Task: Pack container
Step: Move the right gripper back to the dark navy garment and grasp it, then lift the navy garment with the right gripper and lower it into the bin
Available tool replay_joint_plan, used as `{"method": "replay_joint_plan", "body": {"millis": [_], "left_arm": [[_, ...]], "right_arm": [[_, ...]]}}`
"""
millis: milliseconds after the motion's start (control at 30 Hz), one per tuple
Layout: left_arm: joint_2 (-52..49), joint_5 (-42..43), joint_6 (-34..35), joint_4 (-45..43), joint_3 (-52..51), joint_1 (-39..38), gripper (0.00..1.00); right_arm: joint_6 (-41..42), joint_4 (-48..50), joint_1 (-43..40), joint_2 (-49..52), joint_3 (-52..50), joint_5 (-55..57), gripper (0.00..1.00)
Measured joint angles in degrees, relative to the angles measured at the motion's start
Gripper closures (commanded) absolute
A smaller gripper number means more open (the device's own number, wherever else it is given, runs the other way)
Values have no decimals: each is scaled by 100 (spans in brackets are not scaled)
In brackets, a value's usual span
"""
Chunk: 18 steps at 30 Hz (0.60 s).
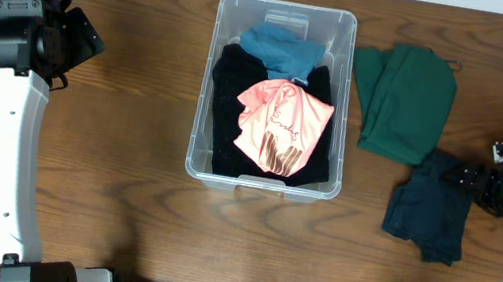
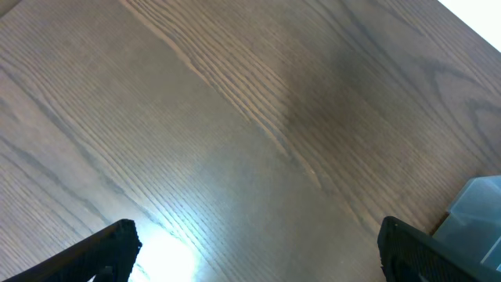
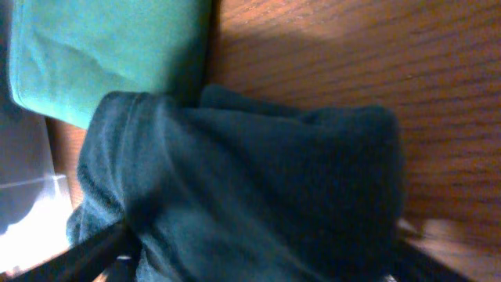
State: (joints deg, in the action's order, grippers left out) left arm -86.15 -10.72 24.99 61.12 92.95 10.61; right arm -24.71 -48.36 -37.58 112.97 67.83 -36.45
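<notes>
The clear container (image 1: 206, 83) stands at the table's middle. It holds a black garment (image 1: 228, 107), a blue garment (image 1: 281, 50) and a pink garment (image 1: 284, 126) on top. A green garment (image 1: 405, 100) lies just right of it, and a dark teal garment (image 1: 427, 214) lies nearer the front right. My right gripper (image 1: 470, 184) is at the teal garment's right edge. In the right wrist view its jaws (image 3: 254, 262) are spread with the teal cloth (image 3: 258, 180) bunched between them, and the green garment (image 3: 102, 47) lies beyond. My left gripper (image 1: 86, 37) is open and empty (image 2: 258, 251) over bare wood.
A corner of the container (image 2: 477, 219) shows at the right edge of the left wrist view. The container's wall (image 3: 23, 204) shows at the left of the right wrist view. The left arm stands along the table's left side.
</notes>
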Motion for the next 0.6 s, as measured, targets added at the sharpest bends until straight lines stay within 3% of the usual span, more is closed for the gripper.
{"method": "replay_joint_plan", "body": {"millis": [100, 300, 433, 600], "left_arm": [[0, 0, 0, 0, 0, 0, 2], [0, 0, 0, 0, 0, 0, 2], [0, 0, 0, 0, 0, 0, 2], [0, 0, 0, 0, 0, 0, 2]], "right_arm": [[50, -4, -98, 74, -2, -31, 51], [146, -76, -361, 173, -46, -269, 73], [149, -87, -431, 164, -55, -787, 99], [396, -98, -431, -291, -57, -1899, 99]]}}
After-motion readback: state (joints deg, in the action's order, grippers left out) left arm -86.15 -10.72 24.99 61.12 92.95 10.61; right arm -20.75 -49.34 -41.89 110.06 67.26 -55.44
